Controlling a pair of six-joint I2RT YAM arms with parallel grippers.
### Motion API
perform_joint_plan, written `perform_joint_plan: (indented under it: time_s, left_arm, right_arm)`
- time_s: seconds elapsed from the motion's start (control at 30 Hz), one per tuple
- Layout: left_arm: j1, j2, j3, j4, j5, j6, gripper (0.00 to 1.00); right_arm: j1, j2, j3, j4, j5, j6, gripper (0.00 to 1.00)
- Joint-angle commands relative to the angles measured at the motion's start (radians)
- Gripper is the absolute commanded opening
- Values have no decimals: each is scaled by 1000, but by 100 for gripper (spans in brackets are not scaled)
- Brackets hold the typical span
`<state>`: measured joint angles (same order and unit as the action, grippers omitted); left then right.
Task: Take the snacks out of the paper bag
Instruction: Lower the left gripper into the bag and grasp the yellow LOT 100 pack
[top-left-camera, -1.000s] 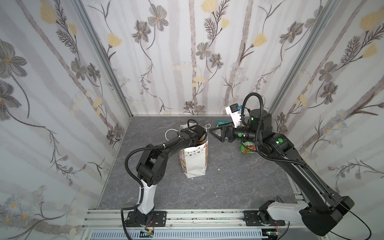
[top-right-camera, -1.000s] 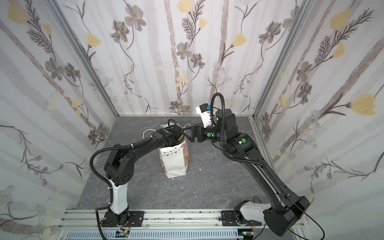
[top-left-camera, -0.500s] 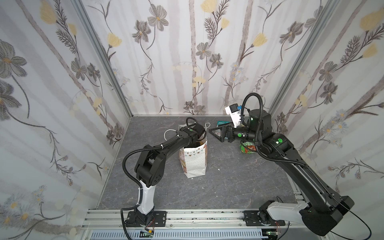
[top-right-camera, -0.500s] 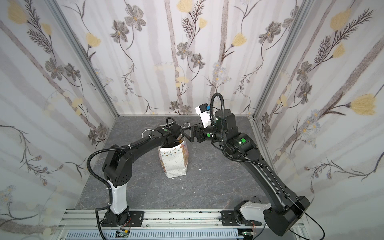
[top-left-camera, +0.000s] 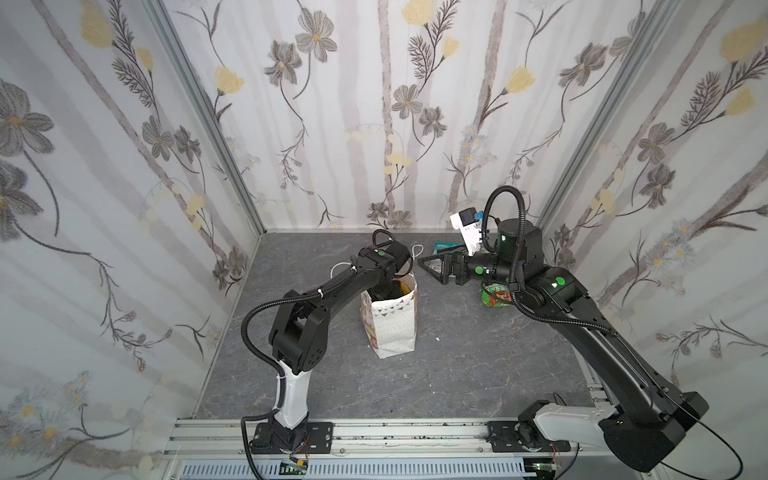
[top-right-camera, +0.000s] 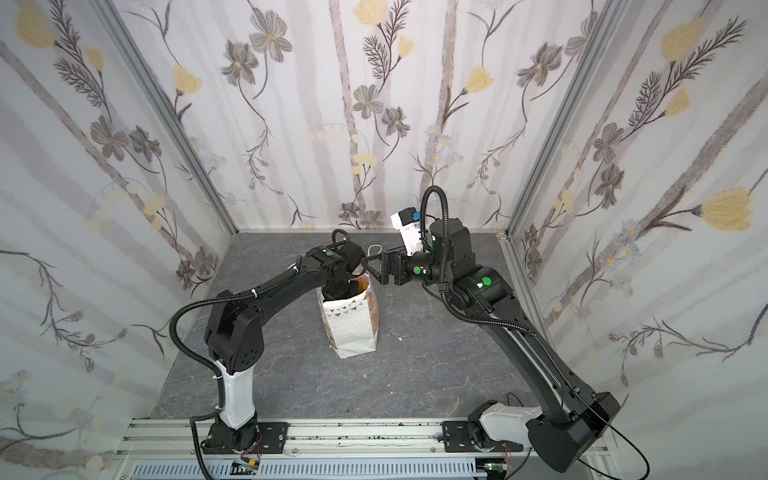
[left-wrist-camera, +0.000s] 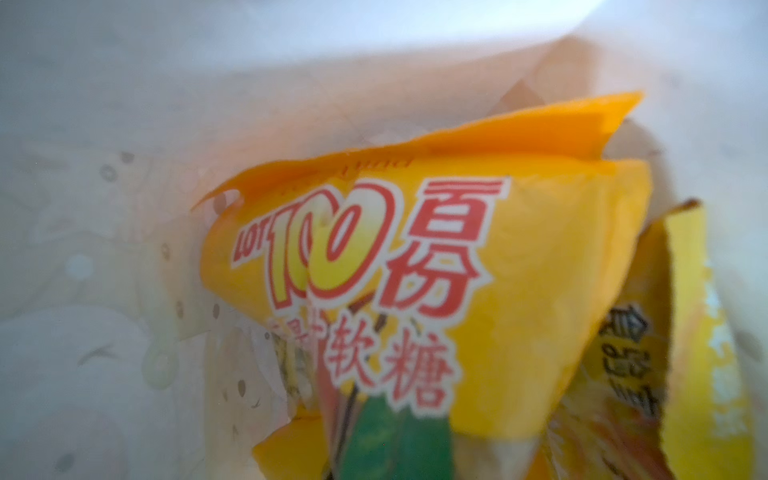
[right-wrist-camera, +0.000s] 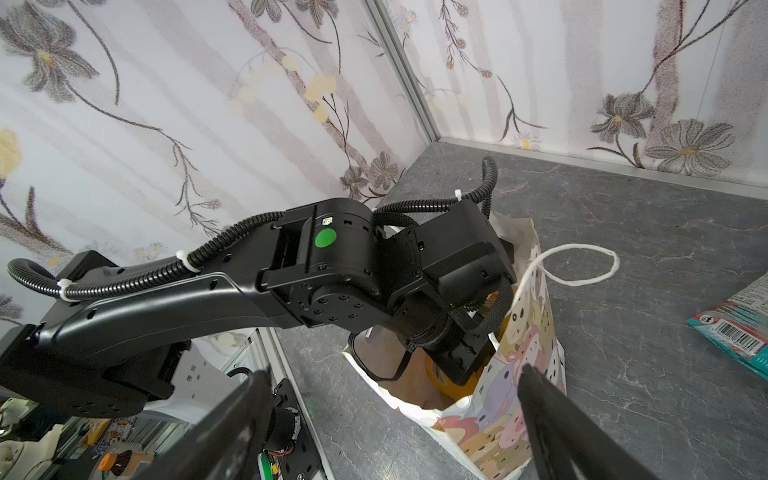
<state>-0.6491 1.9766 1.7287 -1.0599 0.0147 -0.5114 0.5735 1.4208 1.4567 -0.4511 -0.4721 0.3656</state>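
Note:
The white paper bag (top-left-camera: 392, 328) (top-right-camera: 353, 328) (right-wrist-camera: 528, 345) stands upright mid-table. My left gripper reaches down into its mouth, with the fingers hidden. In the left wrist view an orange-yellow snack packet (left-wrist-camera: 457, 270) fills the frame right at the jaws, shut on it, beside a yellow packet (left-wrist-camera: 698, 332). My right gripper (top-left-camera: 432, 268) (top-right-camera: 374, 268) (right-wrist-camera: 390, 382) hangs open and empty just right of the bag's rim. A teal packet (top-left-camera: 442, 248) (right-wrist-camera: 744, 328) lies behind it on the table. A green packet (top-left-camera: 496, 295) lies under the right arm.
Flower-printed walls close in the grey table (top-left-camera: 478, 374) on three sides, and a metal rail (top-left-camera: 374, 432) runs along the front. The bag's cord handle (right-wrist-camera: 577, 266) droops toward the back. A small white scrap (top-left-camera: 437, 338) lies right of the bag.
My left gripper has risen a little in the bag and closed. The right arm and the bag have stayed put.

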Motion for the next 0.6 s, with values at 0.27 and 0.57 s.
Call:
perform_joint_plan:
  time_s: [0.27, 0.57]
  left_arm:
    - [11, -25, 71, -70, -54, 14, 0]
    - [15, -32, 145, -104, -70, 24, 0]
  right_arm:
    - [1, -2, 3, 6, 17, -11, 92]
    - [1, 0, 2, 0, 19, -13, 93]
